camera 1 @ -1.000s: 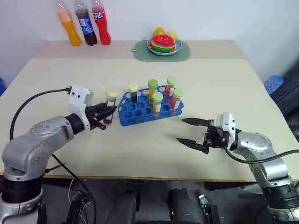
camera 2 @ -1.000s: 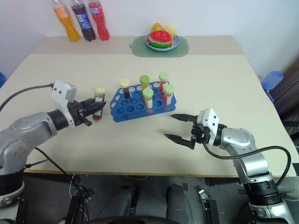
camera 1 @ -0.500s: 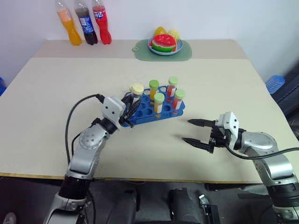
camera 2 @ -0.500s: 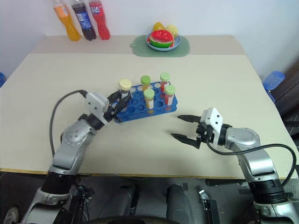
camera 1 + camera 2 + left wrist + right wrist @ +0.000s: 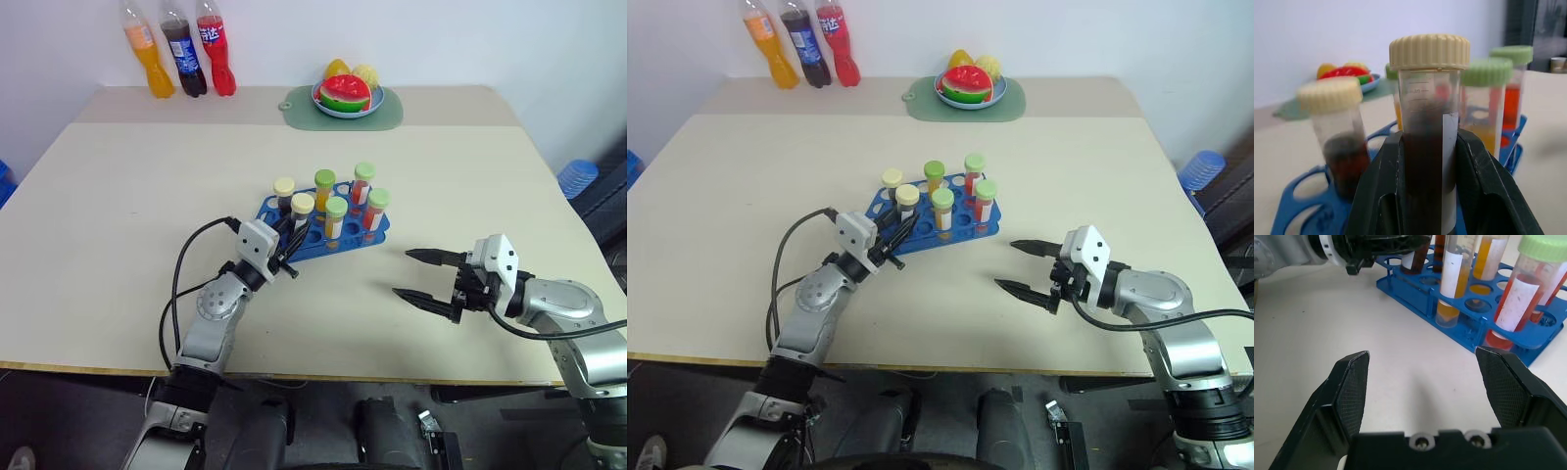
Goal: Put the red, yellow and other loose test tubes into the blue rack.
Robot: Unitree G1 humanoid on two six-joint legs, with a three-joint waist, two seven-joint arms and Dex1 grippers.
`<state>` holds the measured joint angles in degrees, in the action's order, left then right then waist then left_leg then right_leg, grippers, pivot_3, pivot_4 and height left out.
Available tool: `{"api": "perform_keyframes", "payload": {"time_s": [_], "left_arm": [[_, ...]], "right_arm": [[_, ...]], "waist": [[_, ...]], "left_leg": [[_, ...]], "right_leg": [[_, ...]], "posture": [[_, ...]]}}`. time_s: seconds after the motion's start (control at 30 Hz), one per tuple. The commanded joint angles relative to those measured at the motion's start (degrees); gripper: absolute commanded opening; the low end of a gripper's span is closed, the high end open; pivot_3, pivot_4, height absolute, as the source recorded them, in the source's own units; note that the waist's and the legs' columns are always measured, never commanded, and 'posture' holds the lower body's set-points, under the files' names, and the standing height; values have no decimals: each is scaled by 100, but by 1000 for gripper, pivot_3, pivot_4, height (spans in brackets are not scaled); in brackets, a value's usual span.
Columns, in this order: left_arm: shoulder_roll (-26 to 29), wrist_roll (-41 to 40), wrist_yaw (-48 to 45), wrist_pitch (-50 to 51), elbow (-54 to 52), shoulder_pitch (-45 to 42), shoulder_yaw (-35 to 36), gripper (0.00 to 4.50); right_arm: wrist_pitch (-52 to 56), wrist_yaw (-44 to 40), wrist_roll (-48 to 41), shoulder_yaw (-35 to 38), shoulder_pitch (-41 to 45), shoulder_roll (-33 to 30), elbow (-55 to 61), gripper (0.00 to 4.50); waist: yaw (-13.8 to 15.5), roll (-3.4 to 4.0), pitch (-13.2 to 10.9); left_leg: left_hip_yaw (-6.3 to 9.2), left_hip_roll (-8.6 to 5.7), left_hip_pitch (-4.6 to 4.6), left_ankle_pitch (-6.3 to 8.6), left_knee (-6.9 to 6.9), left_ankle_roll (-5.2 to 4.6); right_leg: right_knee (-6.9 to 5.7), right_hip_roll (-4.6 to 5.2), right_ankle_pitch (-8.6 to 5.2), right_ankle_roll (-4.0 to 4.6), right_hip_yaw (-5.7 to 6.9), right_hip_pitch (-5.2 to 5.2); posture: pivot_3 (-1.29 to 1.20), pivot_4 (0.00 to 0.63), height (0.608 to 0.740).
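Note:
A loose test tube point(image 5: 303, 205) with dark brown liquid and a cream cap stands upright in my left gripper point(image 5: 293, 233), which is shut on it at the near-left part of the blue rack point(image 5: 355, 236). The fingers point(image 5: 1380, 186) hide the tube's lower end point(image 5: 1425, 147), so I cannot tell whether it sits in a hole. In the rack stand another cream-capped dark tube point(image 5: 284, 188) and several green-capped tubes with red or yellow-orange liquid point(image 5: 337, 211). My right gripper point(image 5: 423, 276) hovers open over the table to the right of the rack point(image 5: 1464, 340), holding nothing.
Three soda bottles point(image 5: 178, 49) stand at the back left corner. A green mat point(image 5: 345, 110) with a plate of fruit point(image 5: 343, 93) lies at the back centre. Bare tabletop surrounds the rack on all sides.
My left arm has swung right and down, carrying the dark tube from beside the rack's left end to its near-left part. The right gripper has stayed open and almost still.

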<state>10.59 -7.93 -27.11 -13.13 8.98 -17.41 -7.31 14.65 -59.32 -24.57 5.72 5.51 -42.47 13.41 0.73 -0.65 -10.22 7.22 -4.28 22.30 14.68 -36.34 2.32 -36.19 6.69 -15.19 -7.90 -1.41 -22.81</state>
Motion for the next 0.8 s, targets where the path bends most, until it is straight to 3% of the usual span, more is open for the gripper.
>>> {"api": "perform_keyframes", "payload": {"time_s": [0.03,0.13,0.33,0.53,0.67,0.8], "left_arm": [[-53,67,-42,-22,226,48,-23,797],[-126,-317,-324,112,229,85,51,797],[-56,-453,-219,430,-631,281,247,3555],[624,-1176,-725,1385,-1821,1048,506,3555],[1239,-940,-909,758,-2057,1963,1126,3555],[1661,-1573,-1232,1144,-2231,2512,1653,3555]], "right_arm": [[-38,39,-83,109,43,2,172,3820],[-60,54,-76,77,81,35,136,3820],[-18,176,-128,72,117,217,62,3820],[-66,564,-60,135,-9,519,6,3820],[-276,828,21,325,-382,674,-79,3820],[-460,1008,75,491,-720,745,-93,3820]], "waist": [[0,0,1],[0,1,1],[-18,-2,-1],[-53,5,3],[-44,6,4],[-4,8,4]], "left_leg": [[0,0,0,0,-1,0],[1,0,-1,0,-5,0],[6,1,2,2,-4,-3],[19,5,2,2,1,-3],[22,6,2,2,5,-2],[21,6,2,3,9,-4]], "right_leg": [[0,0,0,-1,1,1],[0,0,1,-2,1,5],[0,-1,1,-2,0,-2],[0,-3,1,-2,-2,-4],[0,-4,1,-1,-2,-7],[4,-1,0,0,-3,-5]], "posture": [[0,150,740],[0,150,740],[0,150,740],[0,150,740],[0,150,740],[0,150,740]]}}
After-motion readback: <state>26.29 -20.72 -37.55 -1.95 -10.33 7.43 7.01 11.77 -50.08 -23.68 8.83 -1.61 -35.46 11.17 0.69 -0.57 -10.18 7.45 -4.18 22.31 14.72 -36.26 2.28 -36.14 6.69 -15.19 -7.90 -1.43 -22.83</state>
